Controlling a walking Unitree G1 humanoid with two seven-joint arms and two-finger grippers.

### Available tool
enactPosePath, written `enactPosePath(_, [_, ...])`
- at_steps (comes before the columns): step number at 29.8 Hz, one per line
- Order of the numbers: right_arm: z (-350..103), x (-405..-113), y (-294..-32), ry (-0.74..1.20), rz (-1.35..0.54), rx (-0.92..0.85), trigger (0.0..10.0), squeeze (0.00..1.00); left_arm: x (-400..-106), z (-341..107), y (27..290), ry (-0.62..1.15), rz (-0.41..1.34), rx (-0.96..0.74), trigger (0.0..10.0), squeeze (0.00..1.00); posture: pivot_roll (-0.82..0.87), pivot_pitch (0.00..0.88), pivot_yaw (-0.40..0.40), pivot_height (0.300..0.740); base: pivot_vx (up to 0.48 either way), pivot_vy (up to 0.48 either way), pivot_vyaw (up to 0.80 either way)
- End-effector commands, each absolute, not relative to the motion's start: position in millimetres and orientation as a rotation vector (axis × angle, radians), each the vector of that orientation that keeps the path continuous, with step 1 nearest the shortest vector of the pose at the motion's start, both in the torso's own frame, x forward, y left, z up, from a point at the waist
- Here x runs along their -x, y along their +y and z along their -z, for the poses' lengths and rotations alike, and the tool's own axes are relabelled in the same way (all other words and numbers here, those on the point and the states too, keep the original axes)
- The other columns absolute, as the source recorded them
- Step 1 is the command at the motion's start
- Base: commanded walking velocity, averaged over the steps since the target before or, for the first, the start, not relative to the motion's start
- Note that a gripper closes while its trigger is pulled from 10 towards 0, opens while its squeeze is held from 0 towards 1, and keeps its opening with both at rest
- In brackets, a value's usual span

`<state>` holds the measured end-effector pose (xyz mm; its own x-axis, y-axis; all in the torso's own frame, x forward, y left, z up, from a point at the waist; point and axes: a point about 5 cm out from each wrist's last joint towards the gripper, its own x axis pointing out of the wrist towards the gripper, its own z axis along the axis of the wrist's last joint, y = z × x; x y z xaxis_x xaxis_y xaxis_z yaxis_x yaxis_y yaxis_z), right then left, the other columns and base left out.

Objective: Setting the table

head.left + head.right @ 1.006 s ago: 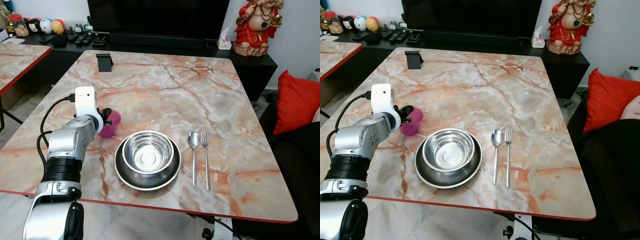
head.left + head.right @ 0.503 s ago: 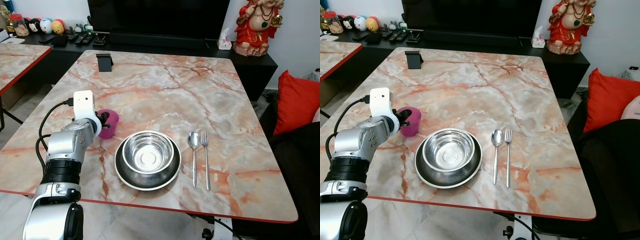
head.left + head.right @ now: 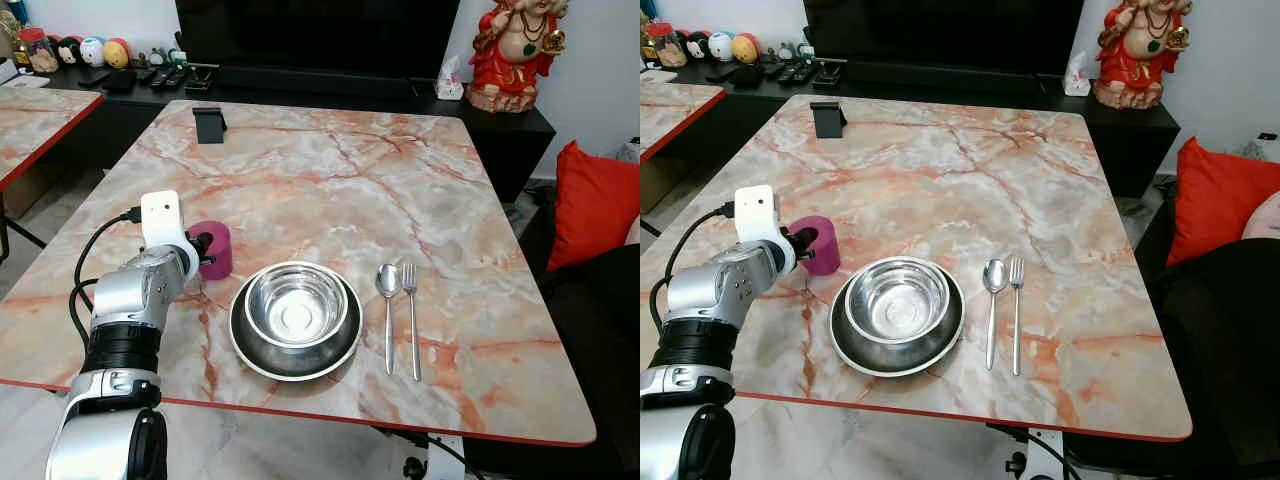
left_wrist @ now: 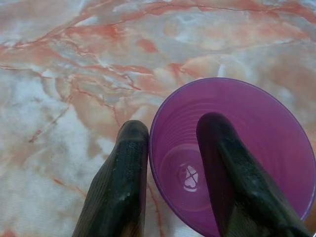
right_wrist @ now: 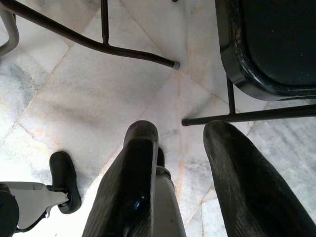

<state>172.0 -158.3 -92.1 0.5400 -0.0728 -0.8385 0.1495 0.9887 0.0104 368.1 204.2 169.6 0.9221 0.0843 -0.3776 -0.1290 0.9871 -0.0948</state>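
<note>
A purple cup (image 3: 217, 252) stands upright on the marble table (image 3: 330, 170), left of a steel bowl (image 3: 297, 303) that sits in a dark plate (image 3: 243, 343). My left gripper (image 4: 173, 126) is at the cup's rim, one finger outside the wall and the other inside the cup (image 4: 276, 148). The inner finger stands clear of the wall, so the gripper is open. A spoon (image 3: 387, 285) and a fork (image 3: 409, 300) lie side by side right of the plate. My right gripper (image 5: 181, 131) hangs open over the floor.
A black phone stand (image 3: 208, 124) sits at the table's far left. Behind the table are a TV bench (image 3: 120, 78) with small items and a red figure (image 3: 518, 50). A second table (image 3: 40, 115) stands to the left, and a red cushion (image 3: 595, 200) lies to the right.
The cup was tilted in the left gripper one second ago and now stands upright on the table, a little further left. The left arm has drawn back slightly.
</note>
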Motion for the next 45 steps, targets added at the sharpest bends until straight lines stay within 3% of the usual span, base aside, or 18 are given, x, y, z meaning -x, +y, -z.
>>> enactPosePath(1, [93,-171,-160,1.001,0.134,-0.078,10.0,0.00,-368,-171,204,0.375,-0.108,0.102,10.0,0.00,0.07,0.000,-0.049,0.731,0.000,0.000,0.00])
enactPosePath(20, [92,-172,-159,0.998,0.135,-0.083,10.0,0.00,-371,-177,199,0.338,-0.083,0.082,10.0,0.00,0.07,0.000,-0.046,0.731,0.000,0.000,0.00])
enactPosePath(21, [92,-172,-159,0.998,0.135,-0.083,10.0,0.00,-370,-177,199,0.342,-0.081,0.078,10.0,0.42,0.07,0.000,-0.046,0.731,0.000,0.000,0.00])
enactPosePath(22, [92,-172,-159,0.998,0.135,-0.083,10.0,0.00,-370,-176,199,0.345,-0.081,0.075,10.0,0.42,0.07,0.000,-0.046,0.731,0.000,0.000,0.00])
enactPosePath(23, [92,-172,-159,0.998,0.135,-0.083,10.0,0.00,-370,-176,199,0.347,-0.081,0.075,10.0,0.93,0.07,0.000,-0.046,0.731,0.000,0.000,0.00])
enactPosePath(24, [92,-172,-159,0.998,0.135,-0.084,10.0,0.00,-370,-176,199,0.349,-0.082,0.077,10.0,1.00,0.07,0.000,-0.046,0.731,0.000,0.000,0.00])
enactPosePath(44, [92,-172,-159,0.995,0.134,-0.083,10.0,0.00,-373,-192,201,0.259,-0.100,0.095,10.0,1.00,0.08,0.000,-0.047,0.731,0.000,0.000,0.00])
enactPosePath(45, [92,-172,-159,0.994,0.134,-0.084,10.0,0.00,-373,-195,200,0.233,-0.095,0.085,10.0,0.64,0.08,0.000,-0.047,0.731,0.000,0.000,0.00])
